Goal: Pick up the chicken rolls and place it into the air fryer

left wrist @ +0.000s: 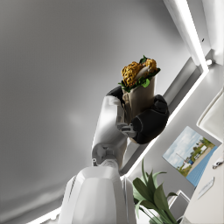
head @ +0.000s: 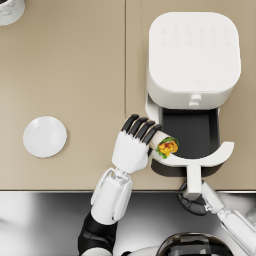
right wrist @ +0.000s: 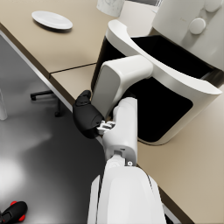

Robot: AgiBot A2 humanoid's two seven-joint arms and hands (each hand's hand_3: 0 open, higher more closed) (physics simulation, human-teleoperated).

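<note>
The lower part of the chicken roll (head: 164,145) is covered by the fingers (head: 141,128) of the left hand (head: 131,145) in the head view; only the filled end beyond the fingertips is shown. The right hand (head: 192,202) is largely concealed beneath the drawer handle (head: 193,176), so the lie of its fingers cannot be determined there. The air fryer (right wrist: 183,17) is cut off by the edge of the right wrist view. A mug (head: 10,10) is cropped at the corner of the head view.
</note>
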